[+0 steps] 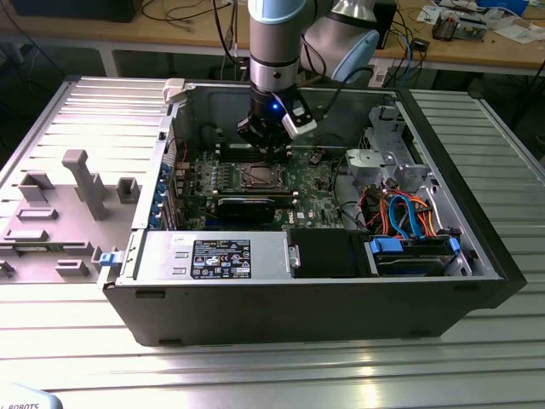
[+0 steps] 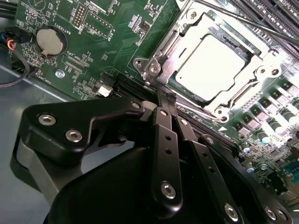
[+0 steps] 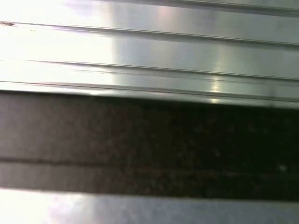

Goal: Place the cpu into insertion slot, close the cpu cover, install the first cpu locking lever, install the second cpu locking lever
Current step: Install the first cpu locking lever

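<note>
Claw closed, tips beside cpu cover, cpu seated beyond

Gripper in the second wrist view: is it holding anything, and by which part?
Nothing is held. The gripper is shut, its tip beside the corner of the cpu cover, which lies closed over the cpu.

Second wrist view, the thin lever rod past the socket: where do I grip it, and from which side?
Pinch the lever across its thin shaft, coming down from above. It is a slim, straight rod that seems to stand clear of the board beside the cpu cover, so fingers could likely straddle it. Its ends are out of frame.
</note>
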`<control>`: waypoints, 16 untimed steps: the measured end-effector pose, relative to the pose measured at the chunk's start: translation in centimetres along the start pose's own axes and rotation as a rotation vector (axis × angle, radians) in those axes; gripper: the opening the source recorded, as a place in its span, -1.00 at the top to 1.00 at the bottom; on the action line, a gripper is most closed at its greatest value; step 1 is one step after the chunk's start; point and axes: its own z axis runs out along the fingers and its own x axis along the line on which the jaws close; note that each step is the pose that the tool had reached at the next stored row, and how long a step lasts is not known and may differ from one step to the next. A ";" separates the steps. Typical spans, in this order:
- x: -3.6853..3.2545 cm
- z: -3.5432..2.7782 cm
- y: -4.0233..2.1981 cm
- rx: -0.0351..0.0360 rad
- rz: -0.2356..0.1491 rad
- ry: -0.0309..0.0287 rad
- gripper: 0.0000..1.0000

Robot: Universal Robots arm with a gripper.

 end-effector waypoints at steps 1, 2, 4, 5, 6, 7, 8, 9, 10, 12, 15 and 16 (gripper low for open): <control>-0.01 0.06 0.00 0.0003 0.000 -0.0002 0.79; -0.01 0.12 0.00 0.0015 0.000 -0.0001 0.79; -0.01 0.20 -0.01 0.0038 0.000 0.0003 0.79; -0.01 0.26 -0.01 0.0055 0.000 0.0011 0.79; -0.01 0.28 -0.02 0.0067 0.000 0.0017 0.79; -0.01 0.27 -0.02 0.0073 0.000 0.0019 0.79; 0.00 0.27 -0.02 0.0078 0.000 0.0019 0.79; -0.01 0.29 -0.01 0.0082 0.000 0.0018 0.79; -0.01 0.30 -0.01 0.0093 0.000 0.0017 0.79; -0.01 0.30 -0.02 0.0116 0.000 0.0018 0.79; -0.03 0.31 -0.01 0.0139 -0.001 0.0020 0.79; -0.03 0.33 -0.01 0.0151 -0.001 0.0021 0.79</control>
